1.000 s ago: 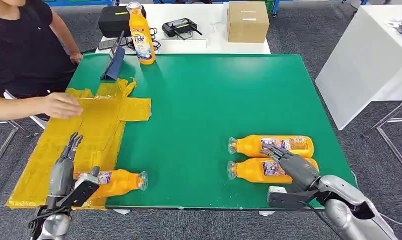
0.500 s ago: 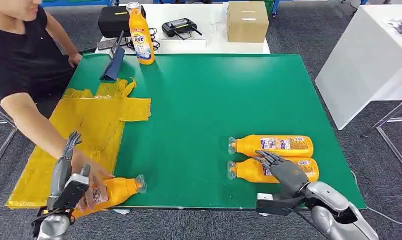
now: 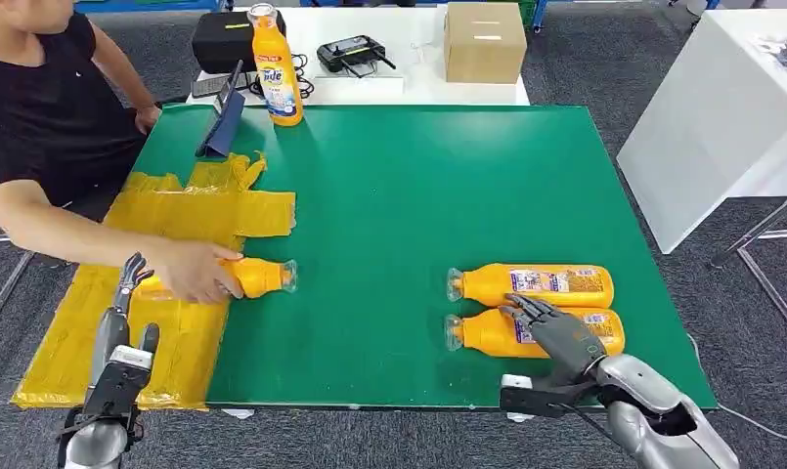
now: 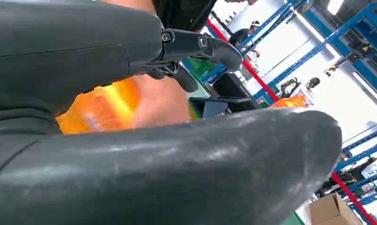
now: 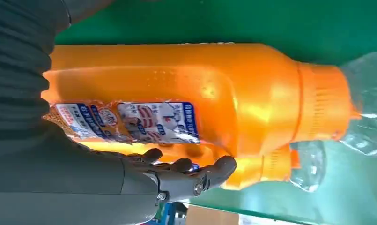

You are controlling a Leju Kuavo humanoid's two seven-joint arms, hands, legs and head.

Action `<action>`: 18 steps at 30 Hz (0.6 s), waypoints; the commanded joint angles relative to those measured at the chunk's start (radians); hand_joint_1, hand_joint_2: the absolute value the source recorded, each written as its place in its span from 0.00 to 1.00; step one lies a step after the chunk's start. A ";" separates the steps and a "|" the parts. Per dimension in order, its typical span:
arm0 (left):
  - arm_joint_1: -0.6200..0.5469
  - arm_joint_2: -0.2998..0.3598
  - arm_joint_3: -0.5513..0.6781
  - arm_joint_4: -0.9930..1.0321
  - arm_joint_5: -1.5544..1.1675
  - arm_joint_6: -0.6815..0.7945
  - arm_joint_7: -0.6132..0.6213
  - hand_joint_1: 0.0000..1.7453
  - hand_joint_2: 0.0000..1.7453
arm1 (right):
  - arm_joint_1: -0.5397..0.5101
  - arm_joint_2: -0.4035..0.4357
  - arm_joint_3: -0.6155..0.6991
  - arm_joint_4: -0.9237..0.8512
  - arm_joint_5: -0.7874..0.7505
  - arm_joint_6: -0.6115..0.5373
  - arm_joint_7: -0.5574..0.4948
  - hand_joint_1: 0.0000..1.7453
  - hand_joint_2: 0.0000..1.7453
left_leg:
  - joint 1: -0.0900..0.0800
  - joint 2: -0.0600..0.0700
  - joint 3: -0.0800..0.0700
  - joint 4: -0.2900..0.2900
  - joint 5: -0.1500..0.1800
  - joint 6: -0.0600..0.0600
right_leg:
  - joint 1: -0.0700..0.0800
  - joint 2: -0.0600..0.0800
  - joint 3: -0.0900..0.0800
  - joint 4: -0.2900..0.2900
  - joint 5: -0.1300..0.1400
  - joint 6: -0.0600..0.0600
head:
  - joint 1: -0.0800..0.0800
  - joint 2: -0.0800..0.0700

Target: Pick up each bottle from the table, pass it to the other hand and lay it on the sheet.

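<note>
Two orange plastic detergent bottles lie on their sides, parallel and just beside each other, near the front right of the green worktop (image 3: pixel 418 195), clear caps pointing left. The right robot hand (image 3: pixel 555 332) rests over the nearer lying bottle (image 3: pixel 487 332), fingers (image 5: pixel 195 176) extended along its body and not closed around it; the farther lying bottle (image 3: pixel 531 284) is untouched.

The left robot hand (image 3: pixel 125 313) hovers above the yellow plastic sheet (image 3: pixel 174 234), fingers straight and apart, holding nothing. Just beyond it, a person's hand (image 3: pixel 194 271) grips a third orange bottle (image 3: pixel 262 277), which lies on its side across the sheet's right edge, cap over the green surface.

A fourth orange bottle with a printed label (image 3: pixel 277 68) stands upright at the far left edge of the worktop, beside a dark blue tilted stand (image 3: pixel 223 122). A brown cardboard box (image 3: pixel 484 41) sits on the white table (image 3: pixel 418 88) behind.
</note>
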 commanded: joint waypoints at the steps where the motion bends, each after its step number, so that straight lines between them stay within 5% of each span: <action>1: 0.018 -0.041 0.056 -0.013 0.012 -0.023 0.005 0.00 0.00 | -0.008 -0.106 -0.053 -0.061 -0.030 0.051 0.018 0.00 1.00 | -0.001 0.000 0.001 -0.001 -0.001 0.001 | 0.000 -0.001 0.001 -0.001 -0.001 0.001 | 0.000 0.000; 18: -0.017 -0.030 0.028 0.017 0.020 -0.031 0.010 0.00 0.00 | -0.018 -0.191 -0.028 -0.021 -0.062 0.170 0.051 0.00 1.00 | 0.000 0.000 0.003 -0.002 -0.001 0.001 | 0.000 0.000 0.003 -0.002 0.000 0.000 | 0.000 0.000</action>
